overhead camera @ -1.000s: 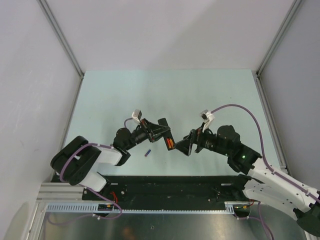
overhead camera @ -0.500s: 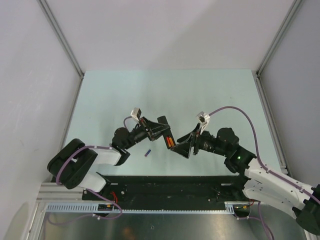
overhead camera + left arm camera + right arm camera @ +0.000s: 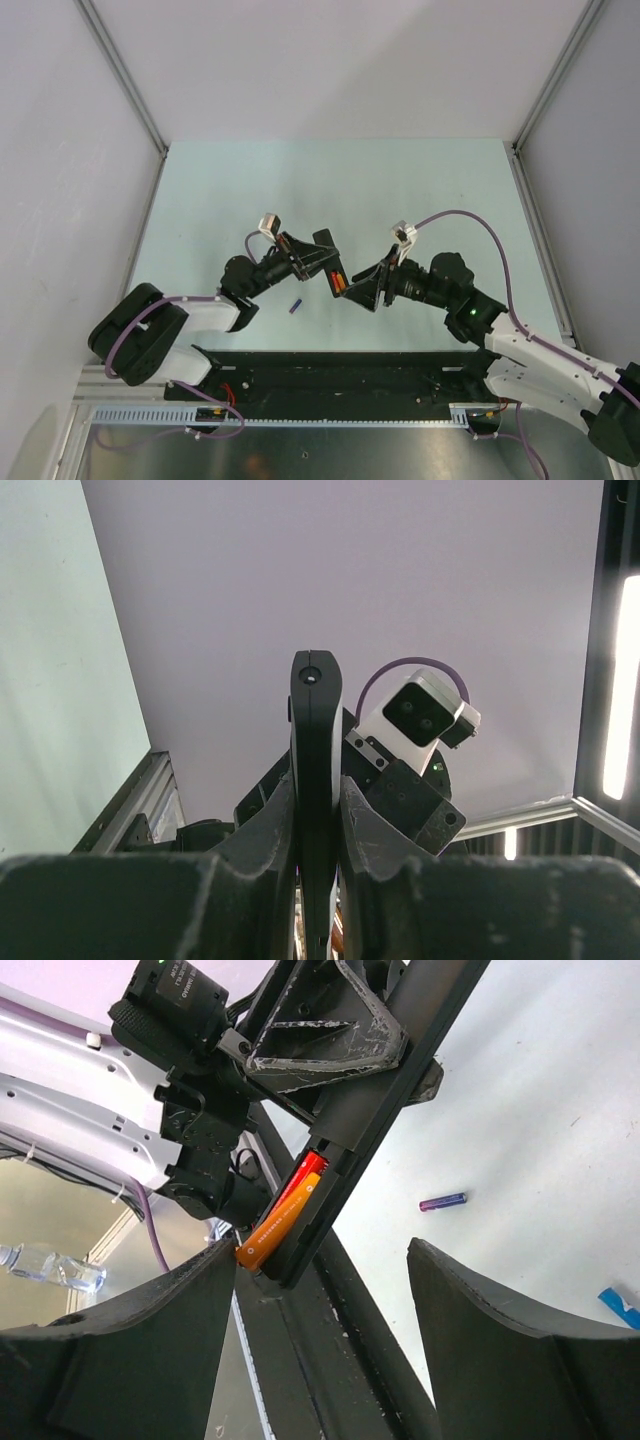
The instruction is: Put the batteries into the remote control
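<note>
My left gripper (image 3: 318,262) is shut on the remote control (image 3: 328,262), a slim black bar held above the table. In the left wrist view the remote control (image 3: 315,720) stands edge-on between the fingers (image 3: 268,815). Two batteries (image 3: 340,286) lie in the recess at its lower end. In the right wrist view the orange battery (image 3: 278,1218) lies inside the end of the remote control (image 3: 400,1070), with a red battery (image 3: 306,1172) beside it. My right gripper (image 3: 322,1260) is open around that end, and its left finger (image 3: 190,1300) is at the orange battery's tip.
A small purple-blue cylinder (image 3: 295,305) lies on the pale green table (image 3: 420,190) below the left gripper, also seen in the right wrist view (image 3: 443,1201). A blue piece (image 3: 620,1306) lies at that view's right edge. The black base rail (image 3: 330,375) runs along the near edge.
My right gripper has moved left, closer around the remote's battery end. The left gripper with the remote has shifted slightly left and up.
</note>
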Robot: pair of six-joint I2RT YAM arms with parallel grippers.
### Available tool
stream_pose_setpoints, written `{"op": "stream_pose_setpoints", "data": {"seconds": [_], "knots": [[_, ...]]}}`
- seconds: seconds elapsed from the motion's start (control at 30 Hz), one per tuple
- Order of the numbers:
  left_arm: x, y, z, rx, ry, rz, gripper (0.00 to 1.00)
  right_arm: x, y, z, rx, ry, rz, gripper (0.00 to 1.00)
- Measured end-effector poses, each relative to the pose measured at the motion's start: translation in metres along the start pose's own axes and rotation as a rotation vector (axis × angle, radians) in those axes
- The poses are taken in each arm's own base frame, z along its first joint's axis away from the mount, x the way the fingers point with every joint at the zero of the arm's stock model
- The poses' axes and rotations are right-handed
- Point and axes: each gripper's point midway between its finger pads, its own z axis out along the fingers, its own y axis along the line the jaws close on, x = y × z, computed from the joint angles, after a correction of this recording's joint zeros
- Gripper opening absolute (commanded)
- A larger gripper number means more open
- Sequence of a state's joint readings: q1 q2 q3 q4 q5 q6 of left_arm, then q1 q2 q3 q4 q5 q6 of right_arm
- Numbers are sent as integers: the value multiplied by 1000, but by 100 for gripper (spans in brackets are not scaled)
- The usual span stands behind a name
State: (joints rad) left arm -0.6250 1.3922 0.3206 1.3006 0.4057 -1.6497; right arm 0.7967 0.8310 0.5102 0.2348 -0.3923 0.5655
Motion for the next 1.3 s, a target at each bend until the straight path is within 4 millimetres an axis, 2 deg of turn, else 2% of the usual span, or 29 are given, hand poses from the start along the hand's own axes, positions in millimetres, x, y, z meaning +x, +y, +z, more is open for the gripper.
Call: {"op": "stream_pose_setpoints", "data": {"seconds": [0.8, 1.07, 1.3], "knots": [[4, -5, 0, 12, 4, 10, 0, 0, 1, 9, -38, 15, 68, 59], [4, -5, 0, 11, 3, 20, 0, 1, -1, 11, -47, 26, 120, 52], [3, -4, 0, 5, -2, 28, 0, 0, 0, 13, -70, 36, 177, 41]]}}
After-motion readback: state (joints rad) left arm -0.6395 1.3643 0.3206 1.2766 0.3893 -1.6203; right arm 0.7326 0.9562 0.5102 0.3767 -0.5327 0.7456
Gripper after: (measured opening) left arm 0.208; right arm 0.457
